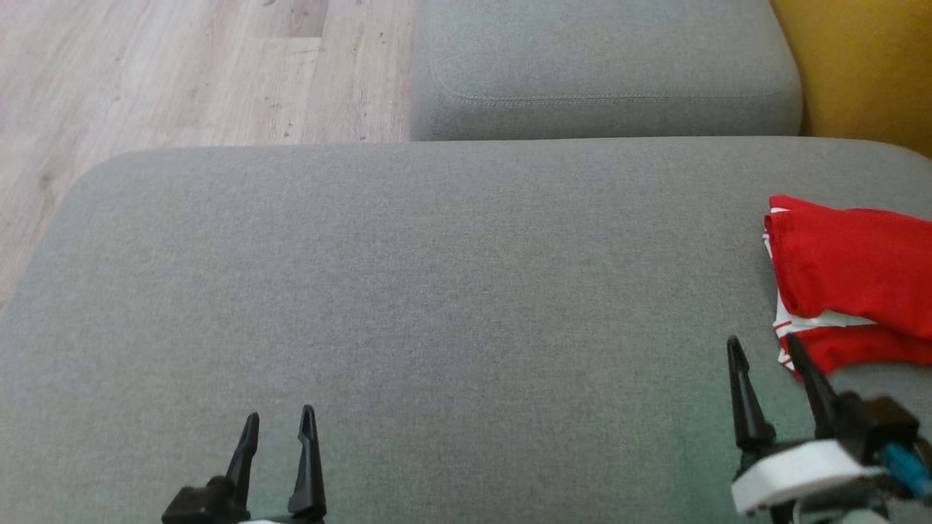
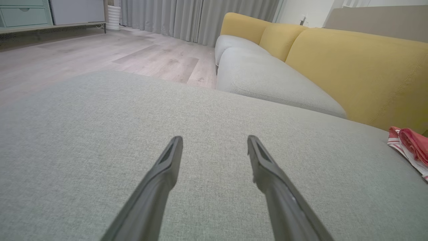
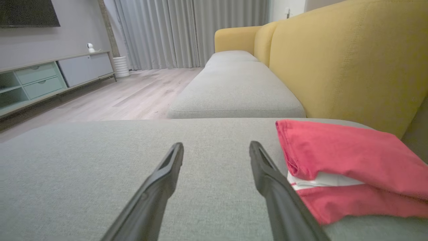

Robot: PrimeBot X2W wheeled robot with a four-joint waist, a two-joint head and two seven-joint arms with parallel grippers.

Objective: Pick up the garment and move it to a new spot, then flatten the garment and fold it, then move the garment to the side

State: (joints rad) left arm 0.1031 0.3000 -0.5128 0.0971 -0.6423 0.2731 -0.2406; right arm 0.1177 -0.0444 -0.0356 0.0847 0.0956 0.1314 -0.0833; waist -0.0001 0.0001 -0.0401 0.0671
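Left pincer [image 1: 280, 412] and right pincer [image 1: 763, 338] gape empty; folded garment [image 1: 852, 276] beside latter stretches rightward.

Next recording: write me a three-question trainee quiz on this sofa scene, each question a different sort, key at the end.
1. True or false: the right gripper is shut on the red garment.
2. Multiple choice: the garment lies on the grey cushion toward the robot's A) left, B) right, C) middle.
3. Fill in: the sofa backrest is ____.
Key: 1 false, its jaws stand open; 2 B; 3 yellow.
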